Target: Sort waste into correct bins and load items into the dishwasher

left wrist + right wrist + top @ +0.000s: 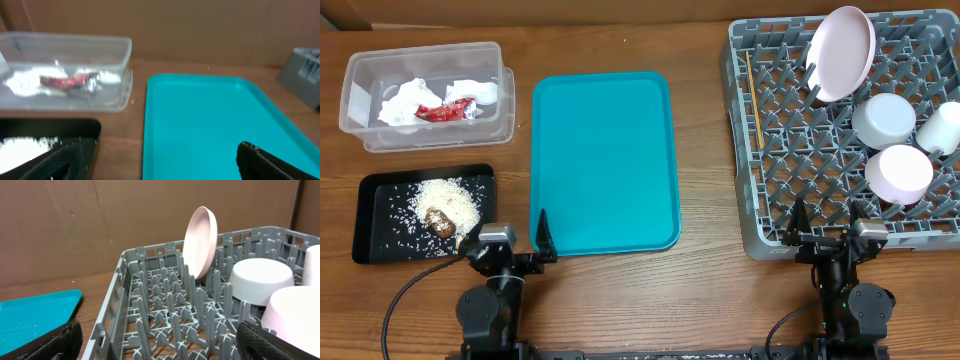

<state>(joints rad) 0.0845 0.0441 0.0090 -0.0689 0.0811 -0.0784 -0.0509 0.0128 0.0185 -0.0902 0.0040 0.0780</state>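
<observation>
Left gripper [160,169]: both dark fingers sit at the bottom corners of the left wrist view, spread wide, nothing between them. From overhead it lies low at the near edge of the wooden table [705,300], between the near right corner of the black tray [368,215] and the near left corner of the teal tray [605,160]. Right gripper [160,347]: fingers likewise far apart and empty, at the near wall of the dish rack [740,150]. Black tray, near left: a heap of white rice [450,198] with loose grains scattered around it, and a brown food lump [441,223] touching the heap's near edge. Clear tub [420,47], far left, just behind the black tray: two crumpled white napkins [405,100], with a red wrapper [445,112] lying between them. The teal tray sits between the bins and the rack. Rack, right side of the table: a pale pink plate [842,52] stands on edge among the pegs at the far side, leaning slightly. A grey bowl [882,120] is upside down just in front of it. A pinkish-white dish [900,172] is also upside down, nearer again and touching or nearly touching the bowl. A white cup [940,128] sits at the right edge beside the bowl; I cannot tell its tilt. A thin wooden stick [755,95] lies along the rack's left side, running front to back.
</observation>
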